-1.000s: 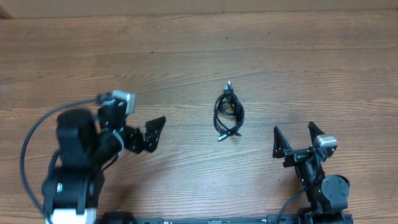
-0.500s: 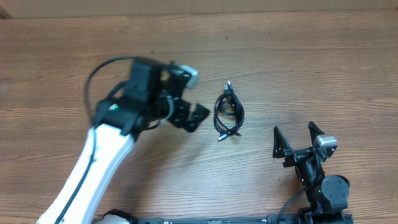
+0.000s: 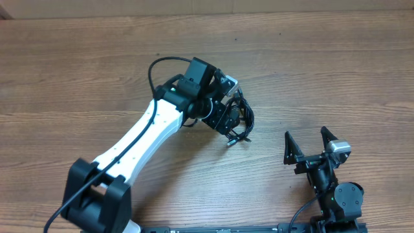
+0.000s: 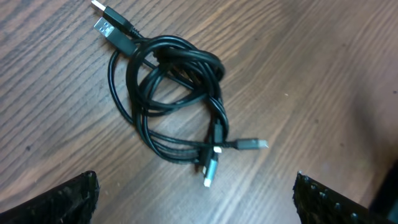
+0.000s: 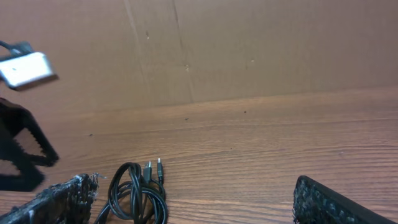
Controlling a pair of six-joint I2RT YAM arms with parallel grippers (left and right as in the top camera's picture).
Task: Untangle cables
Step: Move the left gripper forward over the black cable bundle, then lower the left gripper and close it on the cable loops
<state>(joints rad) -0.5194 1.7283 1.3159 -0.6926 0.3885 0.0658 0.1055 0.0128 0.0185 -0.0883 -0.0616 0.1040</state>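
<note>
The cables (image 3: 249, 119) lie as one small knotted black bundle at the table's middle. In the left wrist view the cables (image 4: 186, 48) show two USB plugs at the top left and small plugs at the bottom. My left gripper (image 3: 226, 120) hangs right over the bundle's left side. That left gripper (image 4: 195, 183) stands open, its fingertips wide on either side and apart from the cords. My right gripper (image 3: 310, 144) rests open to the right of the bundle. In the right wrist view the right gripper (image 5: 193, 190) has the cables (image 5: 134, 186) well beyond its left finger, not touching.
The wooden table (image 3: 336, 65) runs back to a brown cardboard wall (image 5: 249, 43). The left arm's white link (image 3: 142, 139) stretches diagonally from its base (image 3: 97, 200) at the front left. The right arm's base (image 3: 343, 197) sits at the front right.
My left arm has swung from the table's left side over to the middle and now hangs above the cable bundle. The right arm and the cables have not moved.
</note>
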